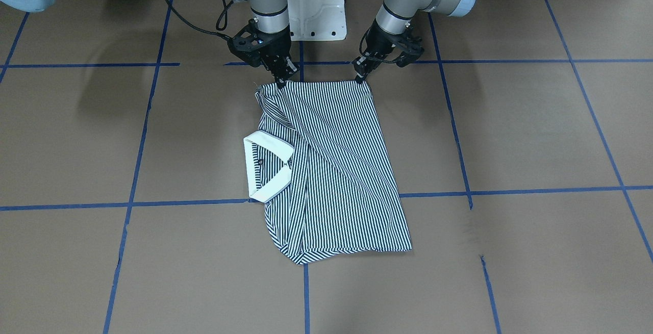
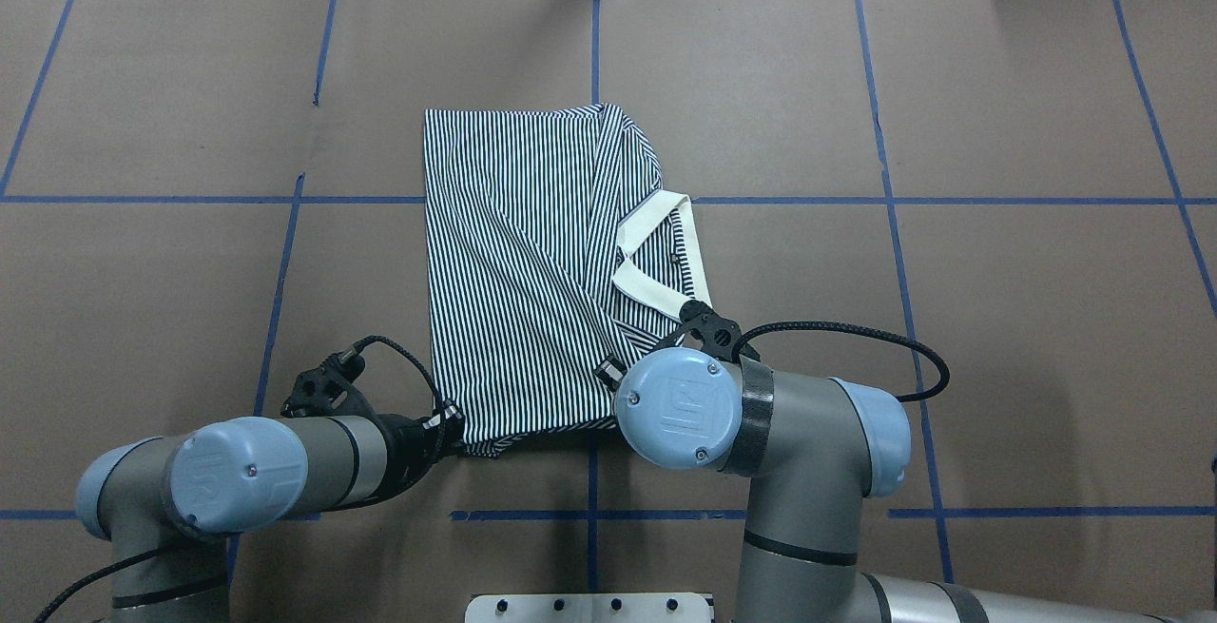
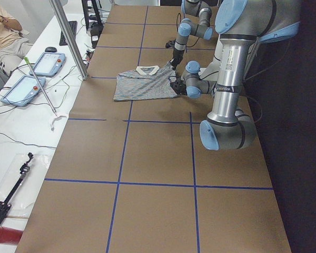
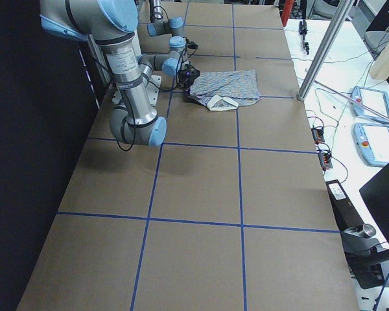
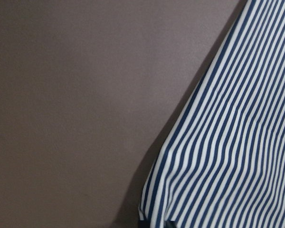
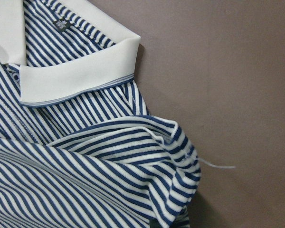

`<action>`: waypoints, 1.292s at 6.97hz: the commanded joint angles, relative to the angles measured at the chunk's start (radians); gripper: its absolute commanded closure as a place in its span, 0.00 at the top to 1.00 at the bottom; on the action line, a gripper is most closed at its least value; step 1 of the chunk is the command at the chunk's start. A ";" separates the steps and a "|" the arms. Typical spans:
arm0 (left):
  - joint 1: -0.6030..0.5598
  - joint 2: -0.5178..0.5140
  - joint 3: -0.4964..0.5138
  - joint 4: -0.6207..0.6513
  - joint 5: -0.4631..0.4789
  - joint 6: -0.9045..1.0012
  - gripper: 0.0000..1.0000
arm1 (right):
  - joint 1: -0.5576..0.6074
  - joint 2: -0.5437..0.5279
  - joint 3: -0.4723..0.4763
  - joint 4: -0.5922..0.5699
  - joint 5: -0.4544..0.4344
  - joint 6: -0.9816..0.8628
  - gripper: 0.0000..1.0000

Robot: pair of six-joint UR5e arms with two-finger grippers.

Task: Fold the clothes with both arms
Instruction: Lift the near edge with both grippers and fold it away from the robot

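Observation:
The clothes are one navy-and-white striped polo shirt (image 1: 336, 171) (image 2: 513, 271), lying folded lengthwise on the brown table. Its cream collar (image 1: 265, 171) (image 2: 656, 262) (image 6: 76, 76) points toward the robot's right. My left gripper (image 1: 361, 78) (image 2: 454, 428) pinches the hem-side corner of the shirt's near edge. Striped cloth (image 5: 237, 142) rises toward it in the left wrist view. My right gripper (image 1: 281, 83) is shut on the bunched shoulder-side corner (image 6: 180, 175), close to the collar. In the overhead view the right wrist hides most of that gripper.
The white pedestal base (image 1: 316, 7) stands just behind both grippers. Blue tape lines (image 1: 306, 293) grid the table. Beyond the far edge are a metal pole (image 3: 68, 37), tablets (image 3: 21, 89), cables and a seated person (image 3: 2, 31). Bare brown table surrounds the shirt.

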 commanded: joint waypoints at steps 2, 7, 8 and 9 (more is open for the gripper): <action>-0.183 -0.100 -0.053 0.129 0.006 0.169 0.00 | 0.100 0.024 0.016 -0.015 -0.002 -0.107 0.00; -0.394 -0.190 0.076 0.164 -0.059 0.384 0.00 | 0.297 0.292 -0.328 0.067 0.055 -0.209 0.00; -0.400 -0.211 0.102 0.164 -0.057 0.385 0.00 | 0.323 0.298 -0.369 0.104 0.076 -0.218 0.00; -0.414 -0.246 0.147 0.162 -0.057 0.385 0.00 | 0.340 0.312 -0.404 0.109 0.090 -0.246 0.00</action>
